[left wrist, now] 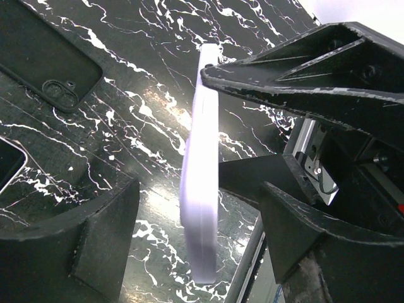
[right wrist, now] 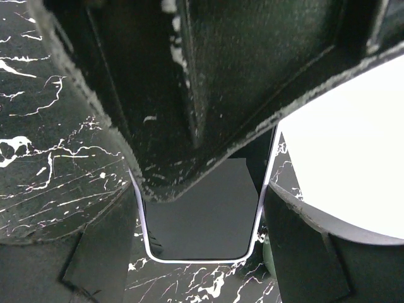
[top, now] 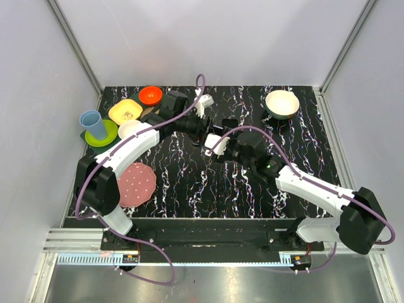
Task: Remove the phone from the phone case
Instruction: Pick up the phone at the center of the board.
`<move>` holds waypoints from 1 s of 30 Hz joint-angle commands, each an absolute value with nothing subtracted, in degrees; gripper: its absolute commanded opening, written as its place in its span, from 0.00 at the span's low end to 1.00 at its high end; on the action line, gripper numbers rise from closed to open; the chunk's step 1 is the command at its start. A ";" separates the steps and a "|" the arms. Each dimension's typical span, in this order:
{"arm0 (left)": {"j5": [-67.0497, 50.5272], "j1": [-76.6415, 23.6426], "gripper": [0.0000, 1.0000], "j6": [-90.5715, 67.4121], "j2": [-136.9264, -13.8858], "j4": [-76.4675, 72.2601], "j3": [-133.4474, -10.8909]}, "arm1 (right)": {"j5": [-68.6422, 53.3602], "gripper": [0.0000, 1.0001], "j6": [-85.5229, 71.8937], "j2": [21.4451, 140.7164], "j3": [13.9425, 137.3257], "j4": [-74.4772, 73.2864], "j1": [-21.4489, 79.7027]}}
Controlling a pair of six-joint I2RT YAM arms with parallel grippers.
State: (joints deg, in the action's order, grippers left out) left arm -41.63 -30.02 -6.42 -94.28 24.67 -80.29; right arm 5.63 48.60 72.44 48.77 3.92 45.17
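Note:
The phone [right wrist: 208,214] shows a dark screen inside a lilac phone case [left wrist: 201,164], held above the table's middle [top: 213,140]. My right gripper [right wrist: 202,247] is shut on it, both fingers pressed against the case's long sides. In the left wrist view the case stands edge-on between the fingers of my left gripper [left wrist: 202,235], with a gap on each side, so that gripper is open around it. One right finger [left wrist: 303,82] grips the case from the upper right. From above, the left gripper [top: 203,131] meets the right gripper [top: 219,145] at the phone.
A black case [left wrist: 44,60] and part of another phone [left wrist: 7,165] lie on the table towards the back. A white bowl [top: 282,103] stands at back right. A red bowl [top: 150,95], yellow dish [top: 125,112], blue cup [top: 93,124] and pink plate [top: 136,183] crowd the left.

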 commanded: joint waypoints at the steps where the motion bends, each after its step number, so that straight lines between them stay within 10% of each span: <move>1: -40.52 -31.29 0.77 -6.77 -93.60 22.06 -81.91 | 7.91 0.00 49.04 72.07 49.83 11.51 45.97; 30: -37.62 -32.70 0.50 -5.63 -94.04 22.50 -81.91 | 8.88 0.00 50.27 72.51 49.04 13.18 46.67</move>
